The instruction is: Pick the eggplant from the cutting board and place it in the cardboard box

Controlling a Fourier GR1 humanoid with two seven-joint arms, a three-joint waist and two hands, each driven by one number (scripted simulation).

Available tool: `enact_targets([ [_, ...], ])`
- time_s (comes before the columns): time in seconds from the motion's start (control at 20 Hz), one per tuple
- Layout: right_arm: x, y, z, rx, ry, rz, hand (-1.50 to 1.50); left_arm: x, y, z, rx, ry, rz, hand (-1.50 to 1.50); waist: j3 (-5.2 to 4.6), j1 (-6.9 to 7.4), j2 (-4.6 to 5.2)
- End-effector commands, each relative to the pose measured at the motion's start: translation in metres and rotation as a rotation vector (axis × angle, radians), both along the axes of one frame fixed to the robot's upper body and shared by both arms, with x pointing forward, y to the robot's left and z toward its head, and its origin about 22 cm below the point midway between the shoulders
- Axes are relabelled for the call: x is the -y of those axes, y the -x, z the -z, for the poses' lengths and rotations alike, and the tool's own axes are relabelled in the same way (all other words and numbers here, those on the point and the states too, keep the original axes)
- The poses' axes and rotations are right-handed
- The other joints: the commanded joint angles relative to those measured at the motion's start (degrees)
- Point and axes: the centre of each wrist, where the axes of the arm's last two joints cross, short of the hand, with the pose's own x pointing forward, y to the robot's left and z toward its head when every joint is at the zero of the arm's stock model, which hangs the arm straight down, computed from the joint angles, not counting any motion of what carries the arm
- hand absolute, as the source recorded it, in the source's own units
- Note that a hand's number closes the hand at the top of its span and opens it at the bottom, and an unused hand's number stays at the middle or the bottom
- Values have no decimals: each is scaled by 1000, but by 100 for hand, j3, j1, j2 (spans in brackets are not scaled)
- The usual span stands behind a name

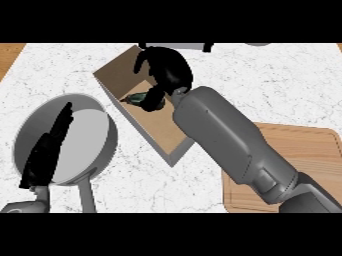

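Observation:
My right hand (166, 70) reaches over the open cardboard box (163, 137) at the counter's middle, with its grey forearm crossing the box's near corner. The eggplant (137, 98), dark with a green cap, shows only in part just below the hand, inside the box near its left wall. Open fingers (154, 100) above it hide most of it. The wooden cutting board (314, 150) lies at the right with nothing on its visible part. My left hand (48, 150) stays at the left, fingers straight, holding nothing.
A grey round pan (93, 135) with its handle toward me lies under the left hand, close to the box's left side. Parts of two grey objects (196, 46) show at the counter's far edge. The white marble counter (277, 80) ends at wood on both far corners.

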Motion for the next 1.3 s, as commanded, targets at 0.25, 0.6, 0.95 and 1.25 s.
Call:
enact_targets([
  [0.25,14,-16,15,26,-251,64,-150,-2,-5,2,-7,9,-3,0,5,17,37],
  [0.6,23,-21,-4,86,-606,183,-150,1,-1,8,-11,0,-3,0,8,-79,2],
  [0.95,88,-49,-27,130,-809,308,-150,-26,11,3,-18,-4,-48,0,6,-249,-52],
  [1.25,188,-56,-13,169,-854,413,-150,-28,12,7,-13,5,-63,0,6,-325,-56],
])
